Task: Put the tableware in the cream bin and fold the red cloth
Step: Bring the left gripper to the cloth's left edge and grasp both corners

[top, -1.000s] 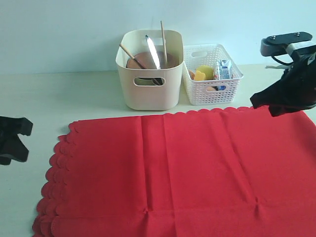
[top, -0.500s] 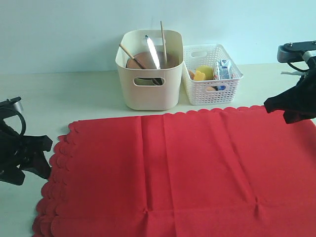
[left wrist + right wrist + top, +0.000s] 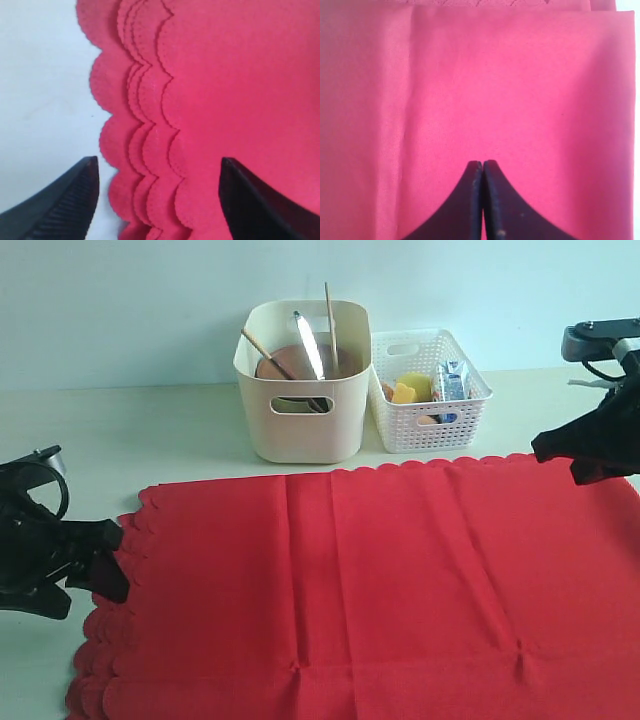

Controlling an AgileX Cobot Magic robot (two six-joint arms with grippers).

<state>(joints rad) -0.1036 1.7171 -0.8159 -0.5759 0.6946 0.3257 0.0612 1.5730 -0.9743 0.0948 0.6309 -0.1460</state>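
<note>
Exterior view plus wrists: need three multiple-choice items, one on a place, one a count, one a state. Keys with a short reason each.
1. In the exterior view, where does the white lattice basket stand relative to the cream bin?
A. to its left
B. to its right
C. inside it

2. How many containers stand beyond the red cloth?
A. one
B. three
C. two

3. The left claw is:
A. open
B. shut on the cloth
C. shut on nothing

Answers:
1 B: the basket sits right beside the bin's right wall.
2 C: only the bin and the basket are there.
3 A: in the left wrist view its two fingers stand wide apart, with the cloth's scalloped edge between them.
</note>
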